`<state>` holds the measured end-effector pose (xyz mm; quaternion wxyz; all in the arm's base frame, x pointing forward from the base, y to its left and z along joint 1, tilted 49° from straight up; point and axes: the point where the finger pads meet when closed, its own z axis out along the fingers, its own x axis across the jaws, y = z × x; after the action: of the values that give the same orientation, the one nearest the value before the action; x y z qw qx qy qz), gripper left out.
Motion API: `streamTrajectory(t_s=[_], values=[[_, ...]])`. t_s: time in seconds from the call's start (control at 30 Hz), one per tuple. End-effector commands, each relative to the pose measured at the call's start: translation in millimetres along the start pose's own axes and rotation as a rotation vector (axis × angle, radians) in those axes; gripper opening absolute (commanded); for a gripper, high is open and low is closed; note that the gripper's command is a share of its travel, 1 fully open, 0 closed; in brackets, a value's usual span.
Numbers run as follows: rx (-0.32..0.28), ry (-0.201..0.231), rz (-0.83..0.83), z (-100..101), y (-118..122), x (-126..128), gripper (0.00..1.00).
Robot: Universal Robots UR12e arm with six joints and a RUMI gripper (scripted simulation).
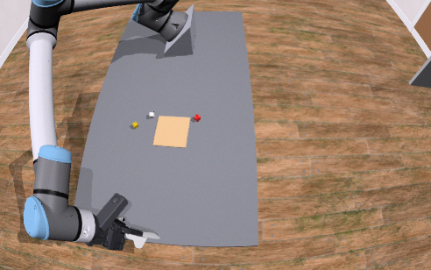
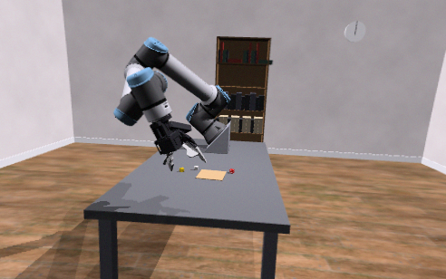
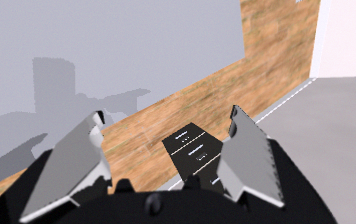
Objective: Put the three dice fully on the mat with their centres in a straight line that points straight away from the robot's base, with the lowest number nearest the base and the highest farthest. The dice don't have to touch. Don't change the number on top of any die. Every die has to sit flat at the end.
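A tan mat (image 1: 172,131) lies in the middle of the grey table. A yellow die (image 1: 135,124) and a white die (image 1: 151,114) sit on the table to the left of the mat, off it. A red die (image 1: 197,117) sits just off the mat's right edge. All show small in the exterior view: the yellow die (image 2: 180,169), the white die (image 2: 196,167), the red die (image 2: 231,170), the mat (image 2: 210,174). My gripper (image 1: 142,237) is open and empty, held high over the table's near left corner, far from the dice. In the wrist view its fingers stand wide apart with nothing between them.
A grey wedge-shaped block (image 1: 180,37) stands at the far end of the table by the robot's base. A bookshelf (image 2: 242,88) stands against the back wall. The table's near edge (image 2: 186,221) lies below the gripper.
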<state>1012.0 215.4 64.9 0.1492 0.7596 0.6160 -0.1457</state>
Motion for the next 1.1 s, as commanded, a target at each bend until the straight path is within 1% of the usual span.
streamTrajectory(t_s=[0.0, 0.7, 0.87, 1.03, 1.07], values=[[-0.002, 0.001, 0.0, -1, 0, 0, 1.0], [-0.002, -0.001, -0.001, -2, -1, 0, 1.0], [-0.007, -0.008, -0.008, -3, -7, -6, 1.0], [-0.018, -0.026, -0.023, -5, -21, -20, 1.0], [-0.018, -0.026, -0.023, -5, -21, -20, 1.0]])
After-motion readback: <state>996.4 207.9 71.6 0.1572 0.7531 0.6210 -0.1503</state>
